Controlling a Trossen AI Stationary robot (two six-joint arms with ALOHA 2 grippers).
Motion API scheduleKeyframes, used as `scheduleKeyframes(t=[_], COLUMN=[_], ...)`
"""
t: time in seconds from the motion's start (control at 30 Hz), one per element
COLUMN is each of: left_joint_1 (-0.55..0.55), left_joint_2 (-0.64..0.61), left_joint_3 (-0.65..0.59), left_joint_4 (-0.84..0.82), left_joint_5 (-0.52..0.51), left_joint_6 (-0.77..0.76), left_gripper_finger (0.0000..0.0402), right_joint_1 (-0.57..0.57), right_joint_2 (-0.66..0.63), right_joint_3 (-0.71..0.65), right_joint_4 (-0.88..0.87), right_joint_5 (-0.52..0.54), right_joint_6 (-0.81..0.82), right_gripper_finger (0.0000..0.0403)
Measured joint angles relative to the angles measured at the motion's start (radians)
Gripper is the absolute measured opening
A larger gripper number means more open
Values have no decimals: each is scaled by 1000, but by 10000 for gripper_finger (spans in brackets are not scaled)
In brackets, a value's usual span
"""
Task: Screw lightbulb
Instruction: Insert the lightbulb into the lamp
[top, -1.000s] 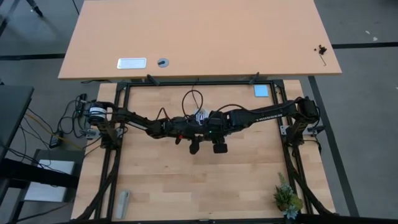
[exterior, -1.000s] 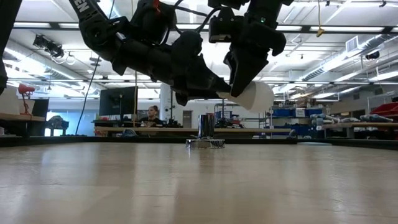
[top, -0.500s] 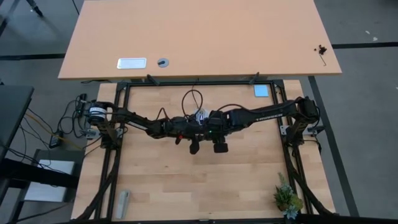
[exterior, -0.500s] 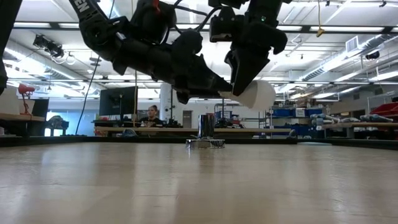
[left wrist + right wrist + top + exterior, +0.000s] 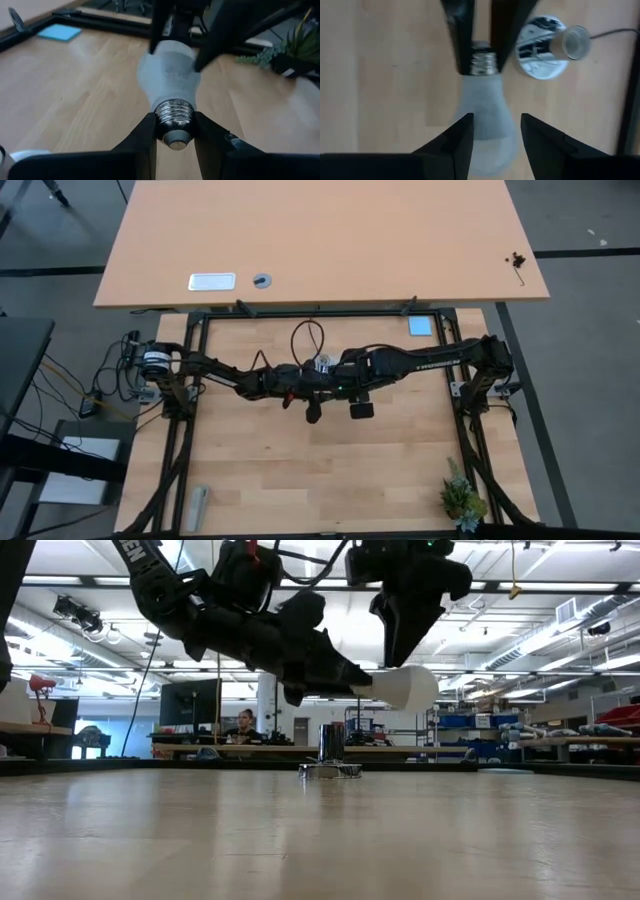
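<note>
Handover check, near to far. Lightbulb point(image 5: 405, 687) aloft at table centre, lying level, threaded base pinched by left gripper point(image 5: 173, 131). Right gripper point(image 5: 492, 131), clamped on the glass earlier, now lifted clear above it in the low view, fingers spread either side, no contact. Bulb therefore carried by the left arm alone. Beyond, toward 12 o'clock, socket base point(image 5: 331, 754) standing on the table point(image 5: 320, 840), apart from the bulb. Screwing not yet begun; bulb still to be turned base-down over the socket.
</note>
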Motion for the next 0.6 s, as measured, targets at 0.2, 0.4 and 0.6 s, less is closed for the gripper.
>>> scheduleKeyframes(t=[0.2, 0.4, 0.6], left_joint_1=[18, 29, 30], left_joint_2=[0, -13, -25], left_joint_3=[-4, -4, -4], left_joint_4=[1, 1, 17], left_joint_5=[0, 4, 3], left_joint_6=[0, 5, 30], left_gripper_finger=[92, 92, 92], right_joint_1=[-5, -5, -5], right_joint_2=[-23, -81, -164], right_joint_3=[0, 0, -106], right_joint_4=[-42, -36, 131], right_joint_5=[62, 83, 84], right_joint_6=[10, 29, 31], right_gripper_finger=[150, 129, 110])
